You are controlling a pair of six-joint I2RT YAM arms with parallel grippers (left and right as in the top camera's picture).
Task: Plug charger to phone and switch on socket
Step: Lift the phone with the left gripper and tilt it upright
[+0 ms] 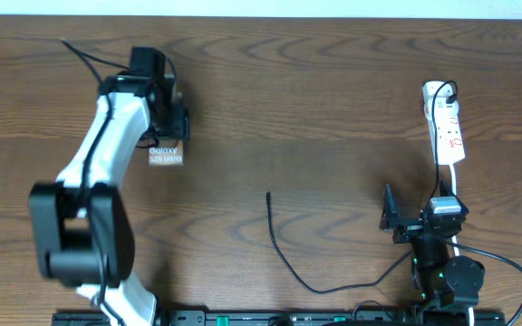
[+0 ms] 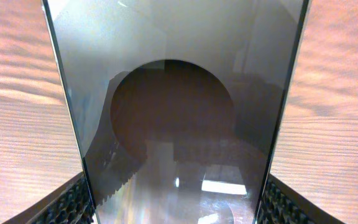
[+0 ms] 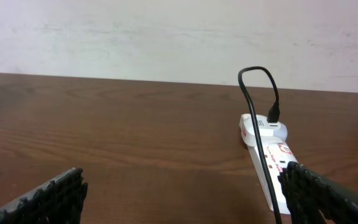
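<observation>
Currently the left gripper (image 2: 179, 202) is clamping the phone (image 2: 179, 112) by its two long edges. Its jaws are standing at the phone's width, and the pads (image 2: 73, 202) are pressing against the glossy sides. The right gripper (image 3: 188, 190) is hovering near the power strip (image 3: 267, 158) with jaws spread wide, holding and touching nothing. The cable (image 1: 284, 258) is trailing across the table (image 1: 333, 91), and its plug tip (image 1: 268, 195) is lying between the arms, well apart from the phone.

Probable hazards:
- The smooth phone may be slipping or tilting in so narrow an edge grip.
- The thin tip may be meeting the port askew.
- A tug on the cable may be dragging the strip.
</observation>
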